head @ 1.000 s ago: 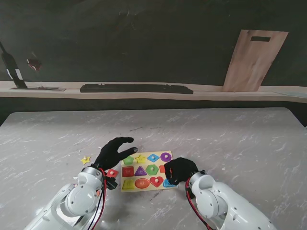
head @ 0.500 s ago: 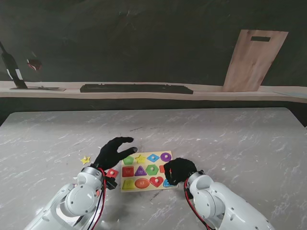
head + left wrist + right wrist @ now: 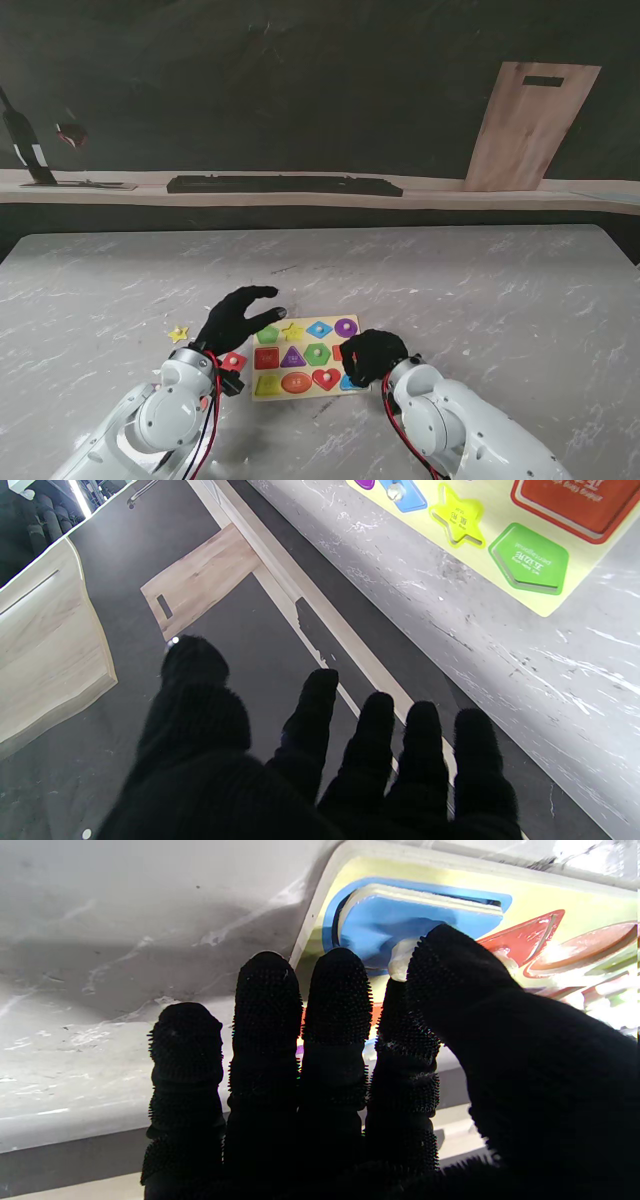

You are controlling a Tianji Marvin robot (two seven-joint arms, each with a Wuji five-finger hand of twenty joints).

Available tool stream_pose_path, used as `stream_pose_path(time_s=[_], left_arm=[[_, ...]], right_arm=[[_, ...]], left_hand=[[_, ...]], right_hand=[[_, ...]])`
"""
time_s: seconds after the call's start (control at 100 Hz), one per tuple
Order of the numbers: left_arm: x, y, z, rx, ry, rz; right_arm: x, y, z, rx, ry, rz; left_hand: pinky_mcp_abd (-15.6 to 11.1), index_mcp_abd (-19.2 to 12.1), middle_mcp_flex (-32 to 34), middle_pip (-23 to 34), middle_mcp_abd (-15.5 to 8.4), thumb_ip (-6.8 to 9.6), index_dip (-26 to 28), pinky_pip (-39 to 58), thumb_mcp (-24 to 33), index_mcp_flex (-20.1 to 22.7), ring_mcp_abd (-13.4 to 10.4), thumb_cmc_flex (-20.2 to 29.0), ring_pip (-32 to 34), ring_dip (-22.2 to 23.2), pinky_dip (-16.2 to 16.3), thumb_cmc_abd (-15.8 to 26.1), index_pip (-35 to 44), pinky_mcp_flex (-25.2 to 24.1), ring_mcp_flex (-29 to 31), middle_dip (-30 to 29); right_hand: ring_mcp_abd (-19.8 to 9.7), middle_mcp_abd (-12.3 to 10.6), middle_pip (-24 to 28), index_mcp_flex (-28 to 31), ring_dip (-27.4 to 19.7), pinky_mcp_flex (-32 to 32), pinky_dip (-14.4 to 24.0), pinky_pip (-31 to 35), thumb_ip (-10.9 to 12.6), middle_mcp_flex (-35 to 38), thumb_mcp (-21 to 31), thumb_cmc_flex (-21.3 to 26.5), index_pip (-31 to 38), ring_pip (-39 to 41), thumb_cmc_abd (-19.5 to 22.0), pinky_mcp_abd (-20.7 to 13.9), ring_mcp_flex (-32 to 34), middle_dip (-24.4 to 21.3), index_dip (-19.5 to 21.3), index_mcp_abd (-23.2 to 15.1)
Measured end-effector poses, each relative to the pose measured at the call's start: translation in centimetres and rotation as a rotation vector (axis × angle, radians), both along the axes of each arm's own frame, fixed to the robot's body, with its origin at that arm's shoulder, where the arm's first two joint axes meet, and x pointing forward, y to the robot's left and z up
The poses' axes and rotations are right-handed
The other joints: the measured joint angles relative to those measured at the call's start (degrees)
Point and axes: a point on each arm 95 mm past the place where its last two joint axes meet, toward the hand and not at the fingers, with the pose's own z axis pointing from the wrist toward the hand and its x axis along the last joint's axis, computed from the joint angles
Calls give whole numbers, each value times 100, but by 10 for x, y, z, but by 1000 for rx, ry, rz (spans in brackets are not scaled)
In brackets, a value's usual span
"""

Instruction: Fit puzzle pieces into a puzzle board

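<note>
The yellow puzzle board [image 3: 345, 341] lies on the marble table close to me, some of its slots filled with coloured shapes. My right hand [image 3: 372, 355] covers the board's near right corner. In the right wrist view its thumb and forefinger pinch the white knob of a blue piece [image 3: 400, 915], which sits tilted, partly in its blue slot. My left hand [image 3: 238, 315] hovers open with fingers spread by the board's far left corner, holding nothing. A green pentagon [image 3: 530, 562] and a yellow star slot [image 3: 457, 520] show there. A loose yellow star [image 3: 178, 334] and a red piece [image 3: 234, 361] lie left of the board.
A wooden cutting board [image 3: 530, 125] leans on the dark wall at the far right. A long black bar [image 3: 285, 185] rests on the ledge behind the table. A dark bottle shape is at the far left.
My right forearm has edged slightly to the left while the hand stays on the blue piece. The left hand has not moved.
</note>
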Motion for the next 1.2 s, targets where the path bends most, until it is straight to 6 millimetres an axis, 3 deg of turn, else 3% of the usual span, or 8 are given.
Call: stream_pose_path(time_s=[0.61,0.83,0.87,1.2], left_arm=[[0,0,0,1,1,0],[0,0,0,1,1,0],[0,0,0,1,1,0],[0,0,0,0,2,0]], right_arm=[[-1,2,-2,-114,-117,150],[-1,0,-2,-117,-117,170],[-2,0,-2,-124,-121,176],[-6,-4,-4,-138,-151,184]], left_hand=[[0,0,0,0,0,0,0,0,0,0,0,0,0,0,0,1,0,0,0,-1],[0,0,0,0,0,0,0,0,0,0,0,0,0,0,0,1,0,0,0,-1],[0,0,0,0,0,0,0,0,0,0,0,0,0,0,0,1,0,0,0,-1],[0,0,0,0,0,0,0,-1,0,0,0,0,0,0,0,1,0,0,0,-1]], right_hand=[[-61,-25,221,-315,51,-7,13,4,43,-221,-43,-126,7,136,306,-6,-7,162,315,-297],[-63,-38,318,-498,79,-7,13,5,169,-375,-76,-128,12,218,423,-8,-11,266,450,-318],[-66,-38,374,-557,121,-12,55,6,271,-441,-113,-232,21,272,446,-8,-17,293,461,-338],[-131,-10,587,-848,236,-78,212,70,253,-795,-737,-931,-47,564,801,-8,-125,756,1182,-317]])
